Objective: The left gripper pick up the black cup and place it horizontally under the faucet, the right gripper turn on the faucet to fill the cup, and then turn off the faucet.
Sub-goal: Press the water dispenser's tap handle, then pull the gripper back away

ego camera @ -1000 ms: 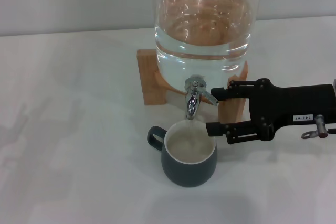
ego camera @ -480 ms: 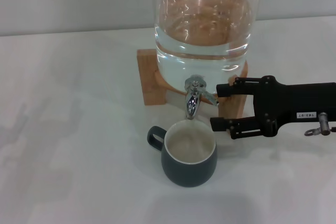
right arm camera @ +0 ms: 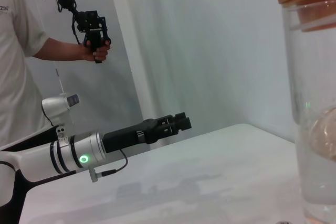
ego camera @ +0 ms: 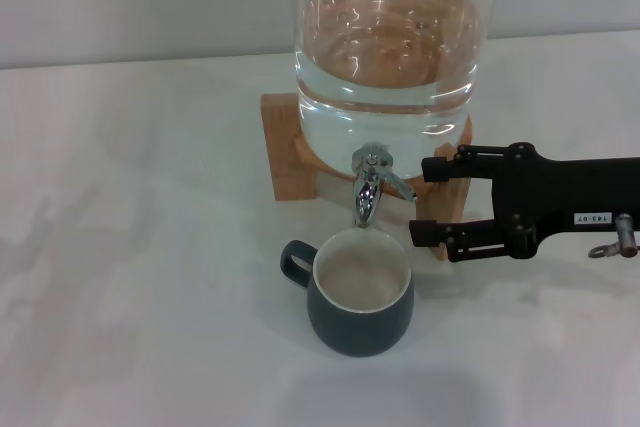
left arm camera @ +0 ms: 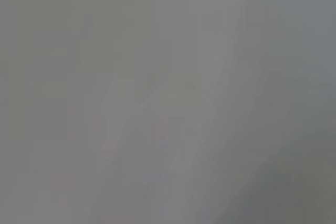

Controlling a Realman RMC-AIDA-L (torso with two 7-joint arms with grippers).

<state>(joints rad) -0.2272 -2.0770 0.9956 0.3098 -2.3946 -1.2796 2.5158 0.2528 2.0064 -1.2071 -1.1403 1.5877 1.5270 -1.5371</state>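
The black cup point(ego camera: 360, 309) stands upright on the white table right under the faucet point(ego camera: 367, 190), its handle to the left and water in its cream inside. The faucet's thin lever point(ego camera: 398, 186) points out toward my right gripper point(ego camera: 422, 202), which is open and empty just right of the lever tip, not touching it. Its flat black arm with the white label point(ego camera: 590, 218) reaches in from the right. My left gripper point(right arm camera: 177, 123), with silver wrist and green light, shows only in the right wrist view, held in the air far from the dispenser.
The big glass water dispenser point(ego camera: 385, 47) sits on a wooden stand point(ego camera: 285, 147) behind the cup and also shows in the right wrist view point(right arm camera: 315, 103). A person point(right arm camera: 21, 51) stands beyond the table. The left wrist view is plain grey.
My right gripper has drawn back to the right, from touching the faucet lever to clear of it. The cup has not moved.
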